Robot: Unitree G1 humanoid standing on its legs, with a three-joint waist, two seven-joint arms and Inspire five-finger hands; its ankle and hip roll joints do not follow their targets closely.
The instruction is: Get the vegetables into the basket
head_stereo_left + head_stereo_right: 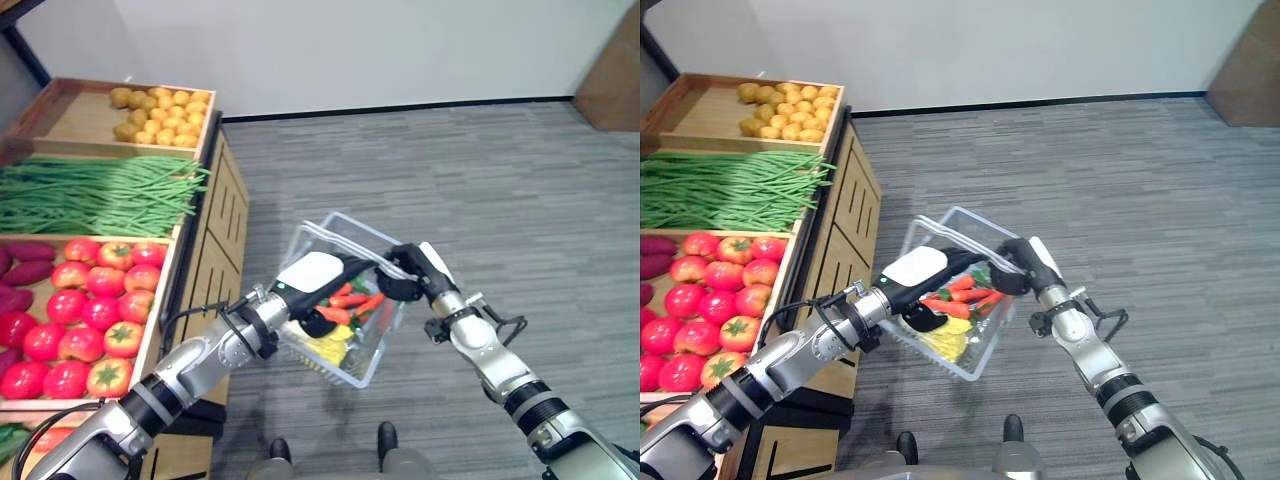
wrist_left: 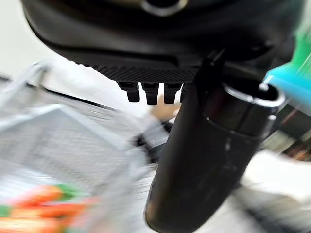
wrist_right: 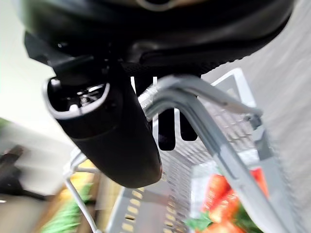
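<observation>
A clear plastic basket (image 1: 345, 225) hangs in the air beside the produce stand. My right hand (image 1: 415, 268) is shut on its metal handle (image 3: 194, 97), fingers curled over the wire. Inside lie orange carrots (image 1: 350, 298), red pieces and something yellow (image 1: 330, 345). My left hand (image 1: 315, 275) reaches over the basket's near rim, open, with nothing between its fingers and thumb (image 2: 204, 160). The carrots (image 2: 39, 196) show blurred under that hand.
The wooden stand (image 1: 215, 250) on the left holds potatoes (image 1: 160, 112), green beans (image 1: 100, 195), tomatoes (image 1: 90, 310) and purple roots (image 1: 25, 265). Grey carpet (image 1: 480, 180) stretches to the right and behind the basket.
</observation>
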